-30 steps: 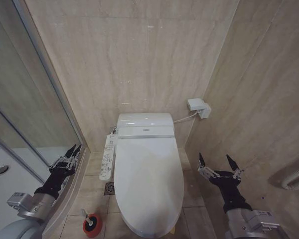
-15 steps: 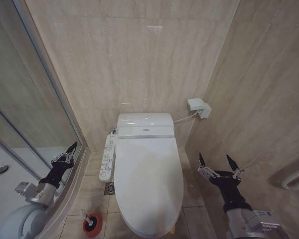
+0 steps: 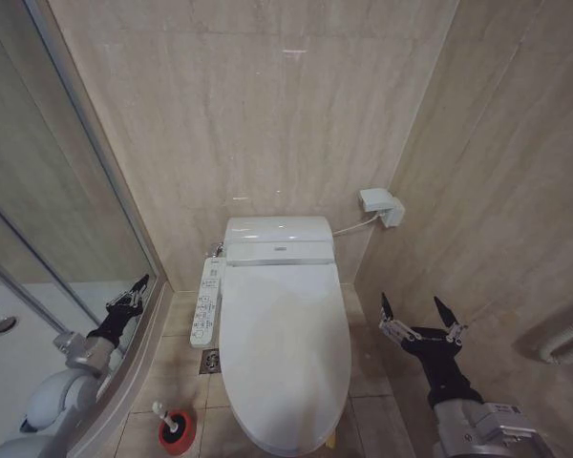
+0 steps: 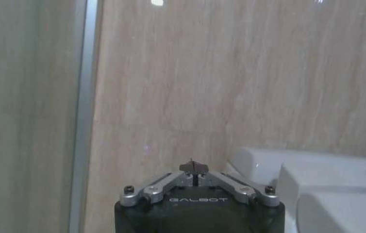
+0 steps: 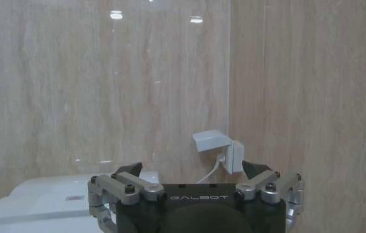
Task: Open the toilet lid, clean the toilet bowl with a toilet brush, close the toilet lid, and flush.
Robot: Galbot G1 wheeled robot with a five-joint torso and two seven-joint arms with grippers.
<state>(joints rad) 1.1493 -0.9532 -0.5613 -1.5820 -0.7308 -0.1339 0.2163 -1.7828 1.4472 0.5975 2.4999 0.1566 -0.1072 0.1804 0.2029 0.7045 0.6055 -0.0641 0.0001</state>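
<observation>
1. The lid (image 3: 285,353) is down, covering the toilet, and lies between the two claws; neither claw touches it.
2. The left claw (image 3: 134,292) hangs in the air beside the glass shower wall (image 3: 48,219), well to the left of the lid. Its fingers are clenched together to a single tip, holding nothing; the left wrist view (image 4: 194,167) shows the two tips meeting.
3. From the left claw, the remote panel (image 3: 207,301) lies to the right, fixed along the toilet's near side.
4. The brush (image 3: 162,413) stands in its red cup (image 3: 177,431) on the floor, below the left claw and toward the robot, just beside the lid's front left edge.
5. The right claw (image 3: 421,316) hovers to the right of the lid, near the side wall, released: its two fingers stand wide apart with nothing between them. In the right wrist view (image 5: 196,177) the fingers also spread wide.
6. Up and to the left of the right claw, a white wall box (image 3: 380,205) with a cable sits on the side wall.
7. The bowl is hidden under the lid.
</observation>
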